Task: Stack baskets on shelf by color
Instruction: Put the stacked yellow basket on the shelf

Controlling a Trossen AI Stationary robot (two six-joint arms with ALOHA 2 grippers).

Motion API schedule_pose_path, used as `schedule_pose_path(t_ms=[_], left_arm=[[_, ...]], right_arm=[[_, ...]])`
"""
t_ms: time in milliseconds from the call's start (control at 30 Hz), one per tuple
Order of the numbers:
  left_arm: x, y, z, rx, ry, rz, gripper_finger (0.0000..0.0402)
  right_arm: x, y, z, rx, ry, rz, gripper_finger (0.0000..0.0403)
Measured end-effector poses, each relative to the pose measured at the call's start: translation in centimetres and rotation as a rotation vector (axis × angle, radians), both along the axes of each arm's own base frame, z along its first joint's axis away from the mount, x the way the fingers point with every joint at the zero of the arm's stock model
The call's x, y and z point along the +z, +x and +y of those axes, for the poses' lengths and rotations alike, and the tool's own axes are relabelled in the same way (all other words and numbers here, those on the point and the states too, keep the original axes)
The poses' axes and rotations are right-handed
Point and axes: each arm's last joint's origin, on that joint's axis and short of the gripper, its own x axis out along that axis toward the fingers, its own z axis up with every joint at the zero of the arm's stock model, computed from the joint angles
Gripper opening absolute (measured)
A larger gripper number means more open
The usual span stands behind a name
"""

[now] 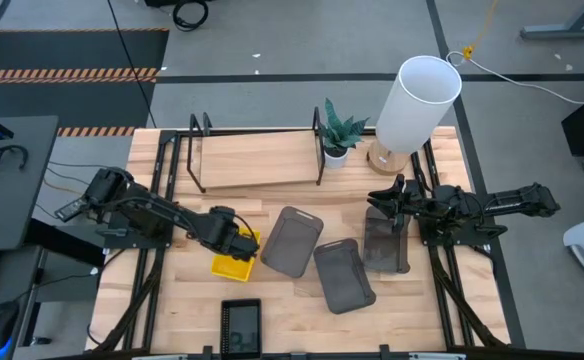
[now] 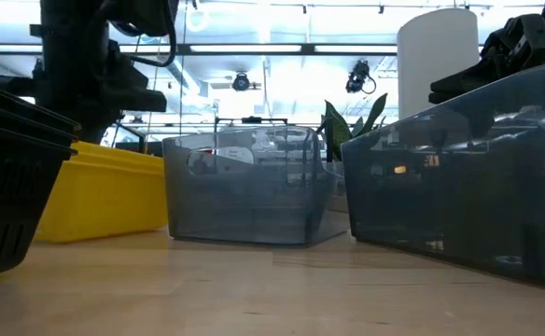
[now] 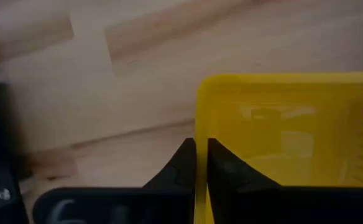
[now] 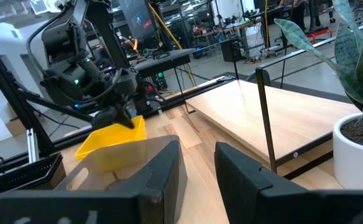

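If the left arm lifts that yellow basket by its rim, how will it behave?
The yellow basket looks like thin moulded plastic, so probably light and fairly stiff. The left gripper pinches one wall only, so the basket may tilt downward away from the grip. Its smooth wall could slip slightly.

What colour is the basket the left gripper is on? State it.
Bright yellow basket; the left wrist view shows it best.
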Motion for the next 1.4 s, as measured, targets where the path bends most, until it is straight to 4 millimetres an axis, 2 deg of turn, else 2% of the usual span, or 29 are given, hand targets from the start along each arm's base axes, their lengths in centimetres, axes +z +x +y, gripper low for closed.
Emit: schedule_pose_path(t_ms=[167,367,633,833,1033,1267,1400], left_arm=[[1.0,-0.1,1.3,-0.013,0.007,-0.020,0.0018],[3.7,-0.6,3.5,0.004,0.044,-0.103,0.0018],[7.3,-0.1,8.6,0.067,0.118,-0.229,0.0018],[8.2,1.3,14.1,0.103,0.145,-0.382,0.0020],[9.2,1.9,19.2,0.137,0.191,-0.585,0.0019],[8.9,4.1,22.1,0.124,0.224,-0.752,0.0019],[8.5,5.5,24.0,0.138,0.221,-0.709,0.0019]], right_arm=[[0.0,0.0,0.0,0.000,0.000,0.000,0.0109],[0.0,0.0,0.0,0.000,0.000,0.000,0.0109],[0.0,0.0,0.0,0.000,0.000,-0.001,0.0109],[0.0,0.0,0.0,0.000,0.000,-0.005,0.0109],[0.0,0.0,0.0,0.000,0.000,-0.005,0.0109],[0.1,0.0,0.0,0.000,0.000,-0.007,0.0109],[0.1,0.0,0.0,0.000,0.001,-0.007,0.0109]])
